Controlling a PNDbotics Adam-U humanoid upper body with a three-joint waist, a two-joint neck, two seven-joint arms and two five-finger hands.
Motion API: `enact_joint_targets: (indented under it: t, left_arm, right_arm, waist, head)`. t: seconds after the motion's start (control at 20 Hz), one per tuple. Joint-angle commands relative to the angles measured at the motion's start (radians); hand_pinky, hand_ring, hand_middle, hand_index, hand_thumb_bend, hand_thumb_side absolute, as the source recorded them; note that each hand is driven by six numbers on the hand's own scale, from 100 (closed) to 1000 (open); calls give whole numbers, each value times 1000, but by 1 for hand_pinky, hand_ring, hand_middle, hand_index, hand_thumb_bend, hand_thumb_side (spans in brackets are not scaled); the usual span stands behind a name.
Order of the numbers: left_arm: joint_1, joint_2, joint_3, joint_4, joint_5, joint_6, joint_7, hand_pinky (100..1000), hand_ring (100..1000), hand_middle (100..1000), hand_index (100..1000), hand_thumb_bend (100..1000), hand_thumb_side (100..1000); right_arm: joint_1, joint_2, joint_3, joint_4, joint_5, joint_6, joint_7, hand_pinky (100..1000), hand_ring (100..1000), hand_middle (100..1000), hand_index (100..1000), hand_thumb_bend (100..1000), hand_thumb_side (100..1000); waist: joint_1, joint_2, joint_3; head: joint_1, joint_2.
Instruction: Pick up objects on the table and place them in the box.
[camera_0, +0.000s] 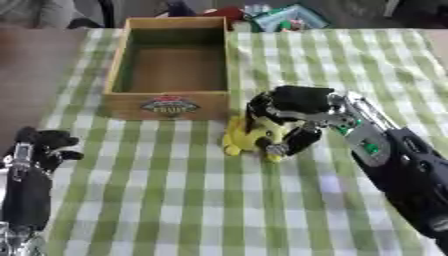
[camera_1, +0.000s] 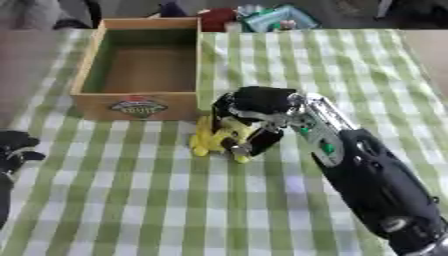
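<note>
A yellow soft toy (camera_0: 247, 137) lies on the green checked tablecloth just in front of the wooden box's right front corner. My right hand (camera_0: 293, 107) is over it, fingers and thumb curled round the toy, which still touches the cloth. The open wooden box (camera_0: 171, 102) stands at the back left with a fruit label on its front wall; nothing shows inside it. My left hand (camera_0: 42, 145) rests at the lower left edge, fingers curled and holding nothing.
The checked cloth (camera_0: 192, 200) covers the table; bare brown table shows along the left side. Beyond the far edge lies a teal and red clutter of items (camera_0: 278, 19). My right forearm (camera_1: 367, 185) crosses the lower right area.
</note>
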Motion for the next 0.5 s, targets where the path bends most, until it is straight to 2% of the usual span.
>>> enact_joint_targets:
  t: [0.05, 0.5]
  left_arm:
    - [-5, 13, 1, -14, 1, -3, 1, 542, 629, 564, 517, 100, 712]
    - [0, 15, 0, -13, 1, -3, 1, 542, 629, 564, 517, 100, 710]
  right_arm:
    - [-14, -29, -20, -17, -5, 1, -64, 275, 237, 412, 484, 100, 210]
    - [-69, -108, -71, -95, -129, 54, -103, 260, 228, 406, 480, 100, 200]
  waist:
    - [0, -18, 1]
    - [-7, -29, 12]
  head:
    - [2, -10]
    - [5, -9]
